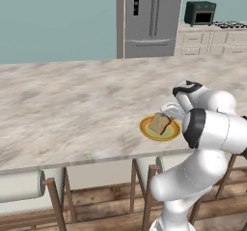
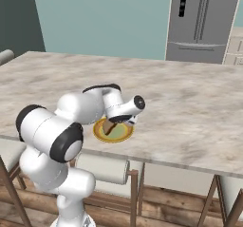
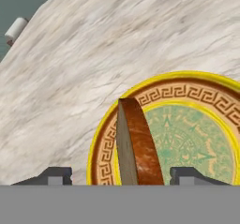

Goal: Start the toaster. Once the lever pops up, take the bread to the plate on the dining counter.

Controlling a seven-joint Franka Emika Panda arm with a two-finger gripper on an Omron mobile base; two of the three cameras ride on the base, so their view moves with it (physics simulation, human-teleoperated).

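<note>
The brown bread slice stands tilted on the yellow plate with the orange-brown rim, near the front edge of the dining counter. My gripper hovers right over it, open. In the hand view the slice appears edge-on between my two fingertips, which stand wide apart and clear of it on both sides, with the plate under it. From the right base view, the bread and plate sit just below my gripper. The toaster is out of view.
Wooden stools with white cushions stand under the counter's front edge. Behind the counter are a steel fridge and a dark green oven box on cream cabinets. The marble top stretches wide to both sides.
</note>
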